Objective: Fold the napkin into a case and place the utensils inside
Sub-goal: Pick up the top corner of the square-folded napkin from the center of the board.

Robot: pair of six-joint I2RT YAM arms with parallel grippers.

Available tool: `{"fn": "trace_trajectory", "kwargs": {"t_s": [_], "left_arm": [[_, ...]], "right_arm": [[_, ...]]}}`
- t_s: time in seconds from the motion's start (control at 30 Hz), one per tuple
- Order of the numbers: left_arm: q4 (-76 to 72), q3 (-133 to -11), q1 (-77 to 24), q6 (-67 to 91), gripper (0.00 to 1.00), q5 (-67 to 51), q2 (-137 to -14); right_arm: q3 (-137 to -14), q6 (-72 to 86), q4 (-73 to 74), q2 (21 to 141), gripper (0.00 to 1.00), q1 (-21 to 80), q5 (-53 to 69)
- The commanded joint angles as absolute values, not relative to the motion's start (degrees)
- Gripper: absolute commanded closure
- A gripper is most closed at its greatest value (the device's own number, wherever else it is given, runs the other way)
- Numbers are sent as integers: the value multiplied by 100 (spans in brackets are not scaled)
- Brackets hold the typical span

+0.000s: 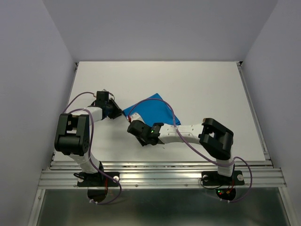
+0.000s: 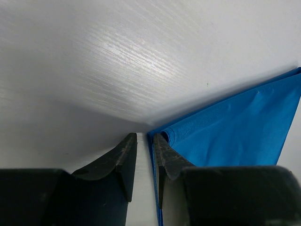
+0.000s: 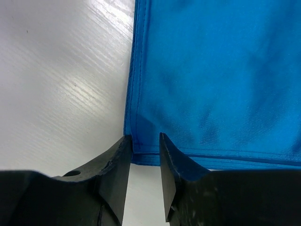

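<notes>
Two napkin [image 1: 153,110] corners — one at left gripper [image 2: 145,136] | other at right gripper [image 3: 145,137]

Cloth against hard surfaces
The napkin [image 3: 211,80] is matt blue cloth, hemmed; the white bench [image 2: 117,61] shows fine streaked grain and faint sheen; left claw [image 2: 145,141] and right claw [image 3: 145,141] are matt black plastic, slightly rough.

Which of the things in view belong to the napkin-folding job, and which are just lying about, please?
For the job: the napkin; the left gripper and the right gripper, each at a corner of it. No utensils are in view.
Lying about: nothing loose that I can see; only the table under it all.
</notes>
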State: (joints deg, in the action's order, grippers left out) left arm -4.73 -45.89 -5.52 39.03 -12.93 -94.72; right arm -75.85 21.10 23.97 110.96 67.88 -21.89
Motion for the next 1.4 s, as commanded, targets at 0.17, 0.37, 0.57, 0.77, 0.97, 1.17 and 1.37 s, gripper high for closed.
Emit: {"fn": "trace_trajectory", "kwargs": {"t_s": [0.17,0.37,0.57,0.77,0.97,1.17,1.37], "left_arm": [[-334,-4685,-536,3779,67,-1283,-9589],[-343,-4693,-536,3771,67,-1292,-9589],[-352,-4711,-536,3788,67,-1345,-9598],[-352,-4693,-536,3788,67,-1362,-9580],[-360,-4676,-536,3779,67,-1362,-9563],[-343,-4684,-536,3779,67,-1389,-9501],[-264,-4728,-536,3753,67,-1397,-9396]], "right_arm": [[-7893,2057,2373,11179,67,6829,-2505],[-7814,2022,2356,11171,67,6829,-2312],[-7778,1978,2312,11188,69,6829,-2172],[-7752,2030,2241,11215,73,6829,-1960],[-7752,2101,2241,11206,92,6829,-2293],[-7770,2057,2197,10969,99,6829,-2882],[-7752,1978,1829,10618,99,6777,-2988]]}}
